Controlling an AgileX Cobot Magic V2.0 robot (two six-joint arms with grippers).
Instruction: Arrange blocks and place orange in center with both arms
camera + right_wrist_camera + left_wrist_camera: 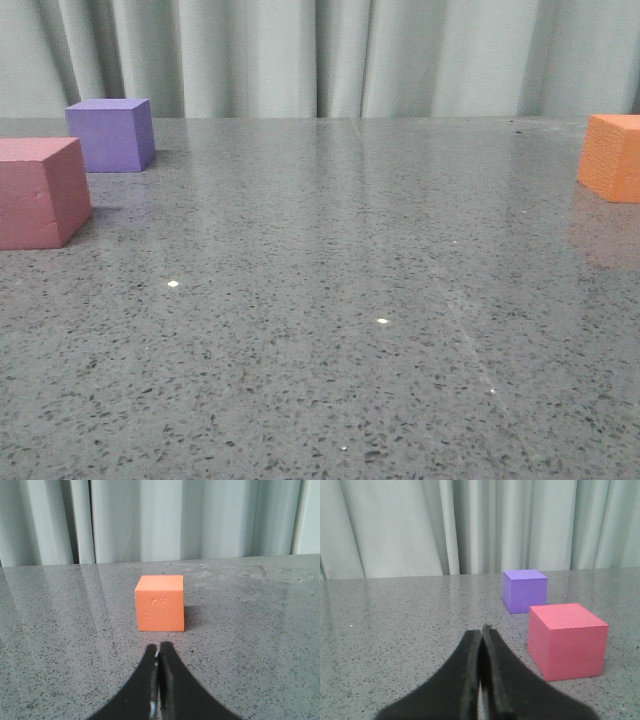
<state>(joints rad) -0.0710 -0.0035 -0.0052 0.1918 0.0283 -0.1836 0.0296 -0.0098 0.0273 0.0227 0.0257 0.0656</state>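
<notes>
Grey speckled stone table is taking up most of the front view, with pale curtains hanging across the top. Pink-red cube is sitting at the left edge, and the purple cube is sitting just behind it, close but not touching. Orange cube is sitting way over at the right edge, well apart from the other two, partly cut off by the frame. Neither arm is showing in the front view. Left gripper is showing its fingers pressed together with nothing between them, and the right gripper is looking the same, pinched closed and empty, pointing at the dented face of the orange cube.
</notes>
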